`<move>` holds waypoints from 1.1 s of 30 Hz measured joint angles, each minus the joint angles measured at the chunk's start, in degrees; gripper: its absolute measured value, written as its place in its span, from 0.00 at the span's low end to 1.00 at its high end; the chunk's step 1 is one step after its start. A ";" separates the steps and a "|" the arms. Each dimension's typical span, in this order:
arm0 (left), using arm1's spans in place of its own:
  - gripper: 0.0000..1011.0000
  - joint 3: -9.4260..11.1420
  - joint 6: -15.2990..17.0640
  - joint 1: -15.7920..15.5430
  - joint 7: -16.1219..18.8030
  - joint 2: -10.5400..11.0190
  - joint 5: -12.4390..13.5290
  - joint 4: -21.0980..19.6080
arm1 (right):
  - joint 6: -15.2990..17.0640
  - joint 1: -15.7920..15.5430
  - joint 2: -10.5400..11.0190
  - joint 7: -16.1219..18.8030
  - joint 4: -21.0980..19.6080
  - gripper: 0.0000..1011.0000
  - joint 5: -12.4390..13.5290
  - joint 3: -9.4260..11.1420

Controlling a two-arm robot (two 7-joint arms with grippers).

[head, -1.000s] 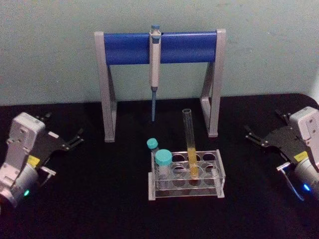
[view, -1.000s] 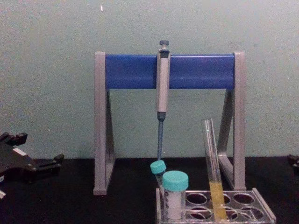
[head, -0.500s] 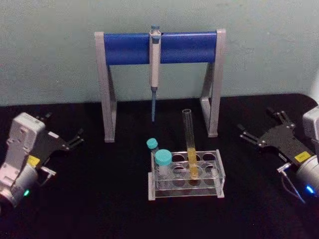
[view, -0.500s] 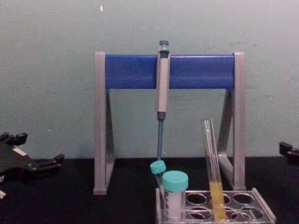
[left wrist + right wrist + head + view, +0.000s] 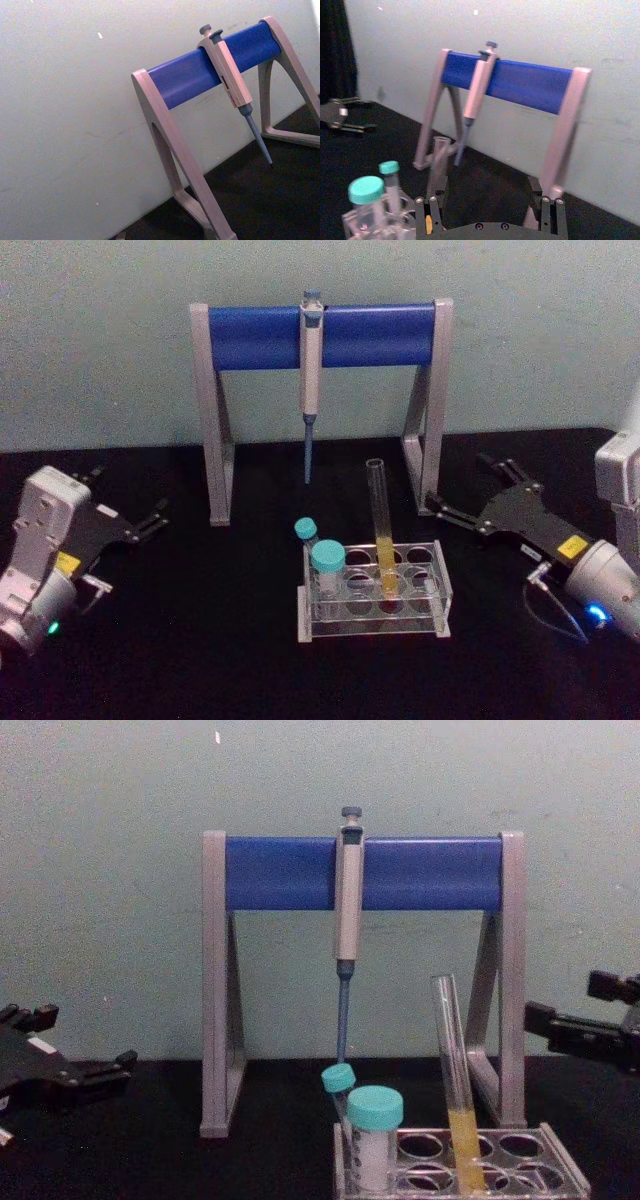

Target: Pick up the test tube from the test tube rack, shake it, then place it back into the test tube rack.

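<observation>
The test tube (image 5: pixel 380 525) is a long clear glass tube with yellow liquid in its lower part. It stands upright in a back hole of the clear test tube rack (image 5: pixel 410 617) at the table's centre, and it also rises from the rack (image 5: pixel 565 1178) in the chest view as the test tube (image 5: pixel 452 1060). My right gripper (image 5: pixel 460 485) hovers open, right of the tube and apart from it, fingers pointing at it. From the right wrist, the tube (image 5: pixel 439 159) lies ahead of the open right gripper (image 5: pixel 487 201). My left gripper (image 5: pixel 128 495) rests open at the far left.
Two teal-capped vials (image 5: pixel 320 555) stand in the rack's left holes. Behind the rack stands a grey-and-blue pipette stand (image 5: pixel 320 335) with a pipette (image 5: pixel 310 380) hanging from it; its right leg (image 5: pixel 428 440) is close to my right gripper. Black cloth covers the table.
My right gripper has swung left and forward from the table's right edge toward the rack and tube. The left gripper, tube and rack have not moved.
</observation>
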 joint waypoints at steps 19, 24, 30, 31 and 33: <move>0.99 0.00 0.00 0.00 0.00 0.00 0.00 0.00 | 7.13 6.03 -2.92 10.28 4.01 0.99 1.14 -2.98; 0.99 0.00 0.00 0.00 0.00 0.00 0.00 0.00 | 8.83 7.69 -3.22 11.31 5.01 0.99 1.25 -3.45; 0.99 0.00 0.00 0.00 0.00 0.00 0.00 0.00 | 10.97 9.81 -3.45 12.85 6.25 0.99 2.33 -4.23; 0.99 0.00 0.00 0.00 0.00 0.00 0.00 0.00 | 11.39 10.22 -3.47 13.00 6.51 0.99 2.44 -4.50; 0.99 0.00 0.00 0.00 0.00 0.00 0.00 0.00 | 11.87 10.79 -3.52 13.05 6.90 0.99 2.45 -4.91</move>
